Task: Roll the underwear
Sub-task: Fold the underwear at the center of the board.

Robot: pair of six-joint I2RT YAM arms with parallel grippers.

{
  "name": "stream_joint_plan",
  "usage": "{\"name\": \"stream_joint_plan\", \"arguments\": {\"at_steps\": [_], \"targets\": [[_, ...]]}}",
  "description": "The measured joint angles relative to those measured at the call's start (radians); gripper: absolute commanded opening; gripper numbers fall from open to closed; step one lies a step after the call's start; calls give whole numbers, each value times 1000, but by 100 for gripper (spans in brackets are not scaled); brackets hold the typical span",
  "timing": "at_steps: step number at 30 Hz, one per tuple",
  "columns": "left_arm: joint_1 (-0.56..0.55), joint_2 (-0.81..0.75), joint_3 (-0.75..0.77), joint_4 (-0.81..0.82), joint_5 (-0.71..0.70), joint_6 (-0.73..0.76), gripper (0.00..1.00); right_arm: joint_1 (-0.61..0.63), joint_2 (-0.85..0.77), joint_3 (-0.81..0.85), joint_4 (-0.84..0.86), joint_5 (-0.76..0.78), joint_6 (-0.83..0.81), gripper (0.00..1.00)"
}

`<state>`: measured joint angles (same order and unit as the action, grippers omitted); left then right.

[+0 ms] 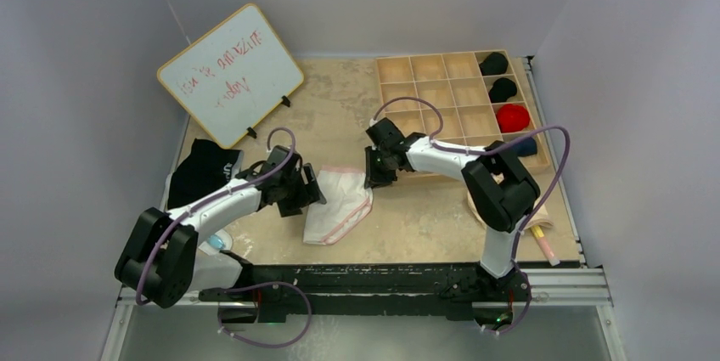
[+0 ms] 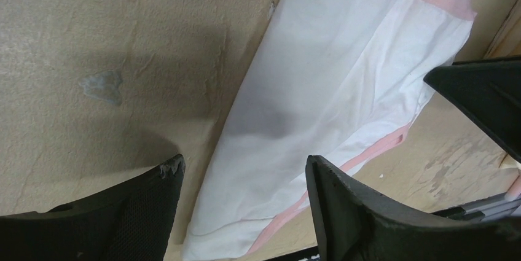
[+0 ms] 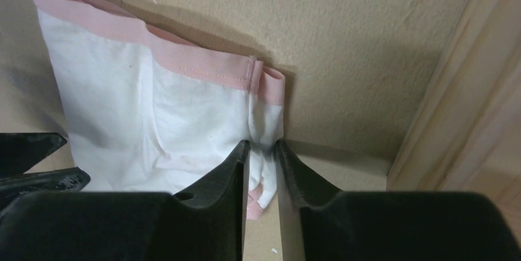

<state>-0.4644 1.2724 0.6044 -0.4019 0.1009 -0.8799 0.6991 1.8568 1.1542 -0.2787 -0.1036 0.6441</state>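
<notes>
White underwear [image 1: 340, 204] with pink trim lies folded on the table between my two arms. My left gripper [image 1: 307, 195] hovers over the cloth's left edge, open. In the left wrist view its fingers straddle the white fabric [image 2: 319, 89] without touching it, the gripper [image 2: 242, 163] wide apart. My right gripper [image 1: 374, 176] is at the garment's right corner. In the right wrist view the gripper [image 3: 262, 145] stands nearly closed, with a bunched fold of the underwear [image 3: 135, 113] pinched between the fingertips just below the pink waistband.
A wooden compartment tray [image 1: 441, 93] stands at the back right, with black and red rolled garments in its right column; its edge [image 3: 442, 107] is close to my right gripper. A whiteboard [image 1: 229, 72] leans at the back left. A black garment [image 1: 199, 170] lies at the left.
</notes>
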Motion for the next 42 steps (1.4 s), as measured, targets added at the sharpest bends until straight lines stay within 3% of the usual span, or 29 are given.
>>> {"name": "stream_joint_plan", "arguments": {"at_steps": [7,13,21,33,42], "targets": [[0,7,-39,81,35,-45,69,0,48,61,-19,-16,-28,0],[-6,-25,-117,227,120,-119,67,0,81,142,-85,8,-110,0],[-122,-58,-137,270,93,-248,67,0,98,301,-189,42,-219,0],[-124,-198,-92,90,-109,-283,70,6,130,371,-289,98,-259,0],[-15,-171,-68,48,-147,-216,66,93,142,459,-360,233,-219,0]]}}
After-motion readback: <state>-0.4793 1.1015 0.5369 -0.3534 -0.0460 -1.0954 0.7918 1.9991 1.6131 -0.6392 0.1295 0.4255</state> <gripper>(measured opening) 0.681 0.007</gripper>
